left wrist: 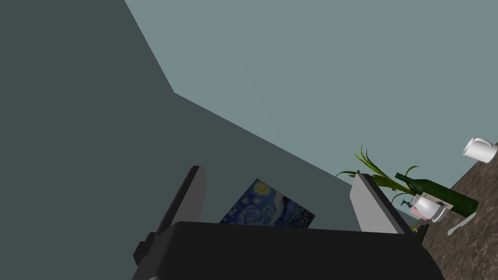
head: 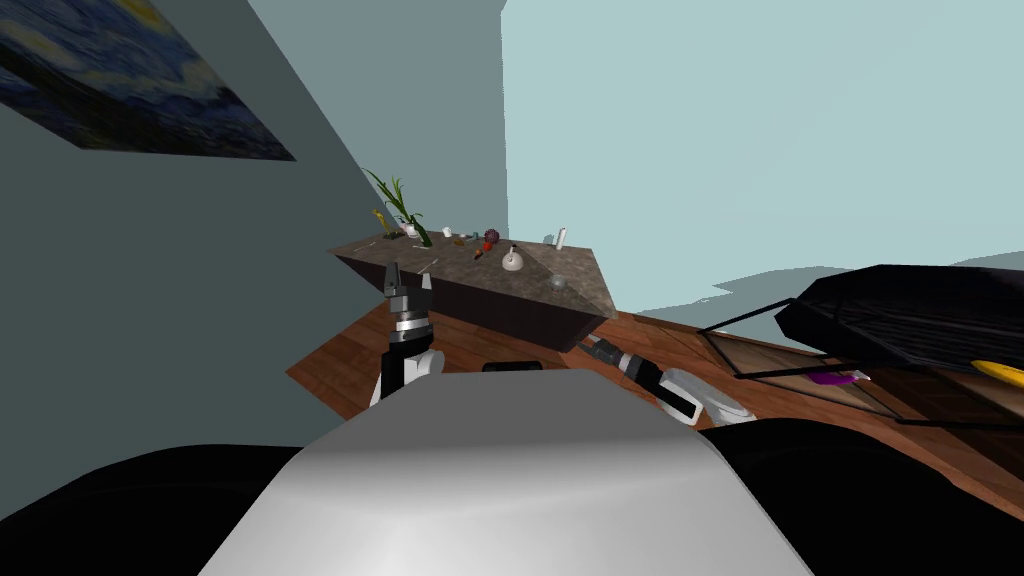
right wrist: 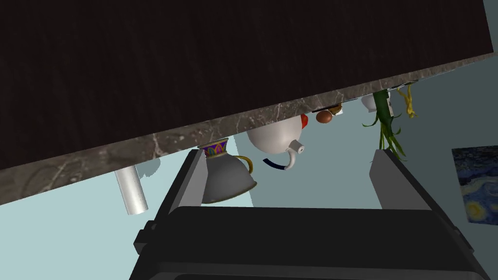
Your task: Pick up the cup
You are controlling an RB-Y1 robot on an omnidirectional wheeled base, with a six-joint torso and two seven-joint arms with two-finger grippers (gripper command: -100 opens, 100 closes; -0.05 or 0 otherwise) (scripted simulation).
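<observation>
Cup (right wrist: 227,174) stands on the counter beyond right gripper (right wrist: 288,153) fingers (right wrist: 188,182).

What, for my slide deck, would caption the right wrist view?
Open right gripper faces the stone-topped counter, where a grey cup and white teapot stand.

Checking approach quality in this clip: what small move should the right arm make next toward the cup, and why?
Probably raise the right gripper above the counter edge first. Its fingers stand open, but it points at the counter's dark front from below top level, while the grey cup with the patterned band stands on top near that edge, beside the teapot.
</observation>
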